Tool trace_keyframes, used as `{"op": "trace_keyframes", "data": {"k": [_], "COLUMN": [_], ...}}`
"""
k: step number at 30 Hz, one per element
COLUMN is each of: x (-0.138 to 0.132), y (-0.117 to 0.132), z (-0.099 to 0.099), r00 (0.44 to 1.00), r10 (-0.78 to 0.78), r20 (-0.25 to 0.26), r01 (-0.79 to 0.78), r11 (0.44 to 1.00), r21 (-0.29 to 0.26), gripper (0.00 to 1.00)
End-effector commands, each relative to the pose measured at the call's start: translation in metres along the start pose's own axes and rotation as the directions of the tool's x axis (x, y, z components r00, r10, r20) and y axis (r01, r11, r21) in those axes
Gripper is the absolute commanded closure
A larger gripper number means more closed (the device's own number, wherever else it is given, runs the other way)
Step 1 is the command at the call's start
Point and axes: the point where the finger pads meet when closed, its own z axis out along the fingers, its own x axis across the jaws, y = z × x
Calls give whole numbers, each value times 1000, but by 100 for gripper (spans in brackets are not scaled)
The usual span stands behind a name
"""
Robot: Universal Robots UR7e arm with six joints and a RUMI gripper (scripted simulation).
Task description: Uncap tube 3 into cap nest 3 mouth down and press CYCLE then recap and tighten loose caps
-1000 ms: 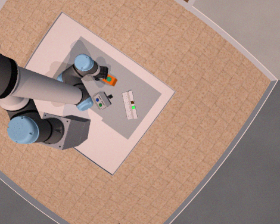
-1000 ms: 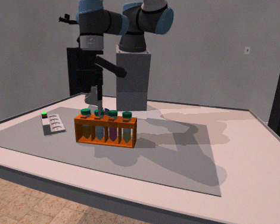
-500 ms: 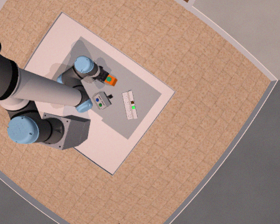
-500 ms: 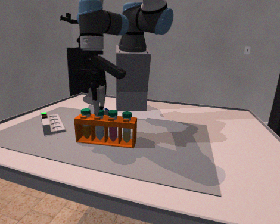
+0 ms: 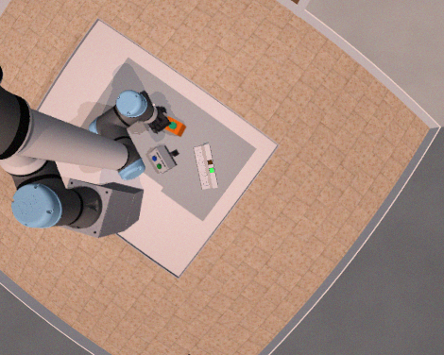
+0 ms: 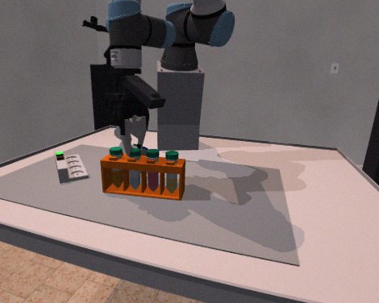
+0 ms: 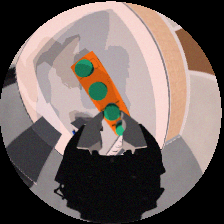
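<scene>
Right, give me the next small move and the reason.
Probably turn the cap of tube 3 tighter until it stops: the fingers are shut on it, it sits on its tube, and the cap tray's green lamp is lit.

Four green-capped tubes [image 6: 152, 168] counted in one orange rack [image 6: 142, 192]. One white cap tray [image 6: 72, 166], one key housing [image 5: 162, 159], one arm [image 6: 128, 31] noted.

I see orange rack [image 6: 142, 165], four green caps [image 6: 152, 153] on top. Tube contents through rack windows: yellowish, pale blue, purple, olive. White cap tray [image 6: 73, 166], green lamp [image 6: 60, 154] lit. Grey key housing [image 5: 162, 159] with blue key [image 5: 154, 158], green key [image 5: 159, 166]. Pale pink bench [image 6: 342, 205], grey mat [image 6: 213, 221]. Arm joints light blue [image 6: 221, 27]. Floor tan, speckled tiles [image 5: 315, 117].
</scene>
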Motion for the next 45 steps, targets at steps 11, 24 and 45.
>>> {"op": "trace_keyframes", "data": {"k": [11,24,45], "x": [0,-1,-15], "y": [1,1,-30], "z": [0,-31,-46], "r00": [999,999,958], "r10": [44,46,-288], "r20": [-5,-4,-2], "r01": [-44,-46,288], "r11": [999,999,958], "r21": [-13,-13,-14], "gripper": [65,65,65]}}
